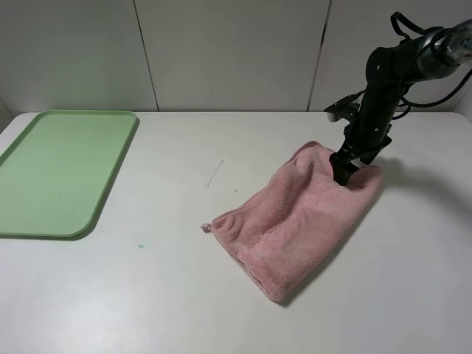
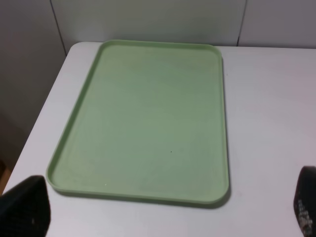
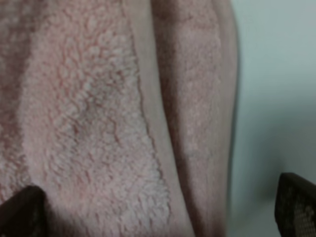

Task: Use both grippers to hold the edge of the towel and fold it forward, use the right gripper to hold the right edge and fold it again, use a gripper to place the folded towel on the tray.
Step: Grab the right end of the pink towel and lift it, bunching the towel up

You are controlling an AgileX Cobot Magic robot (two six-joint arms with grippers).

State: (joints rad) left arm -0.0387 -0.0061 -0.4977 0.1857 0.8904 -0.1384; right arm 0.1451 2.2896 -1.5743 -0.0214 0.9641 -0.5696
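The right gripper (image 1: 345, 171) is wide open and holds nothing. Its tips sit at the towel's (image 1: 302, 214) far end, one finger (image 3: 19, 212) over the fluff. The left gripper (image 2: 165, 212) is wide open too, held high and well back from the tray. The folded towel lies well right of the tray. Its long way slants, far end turned away from the tray. It is pink and fluffy with a smooth hem (image 3: 148, 123). The tray is smooth and green with round corners.

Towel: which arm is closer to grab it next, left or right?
Probably right. The right arm's fingers are open and down at the far end of the towel, with fluffy cloth between them. The left arm isn't in the high view, and its camera faces the tray, not the towel.
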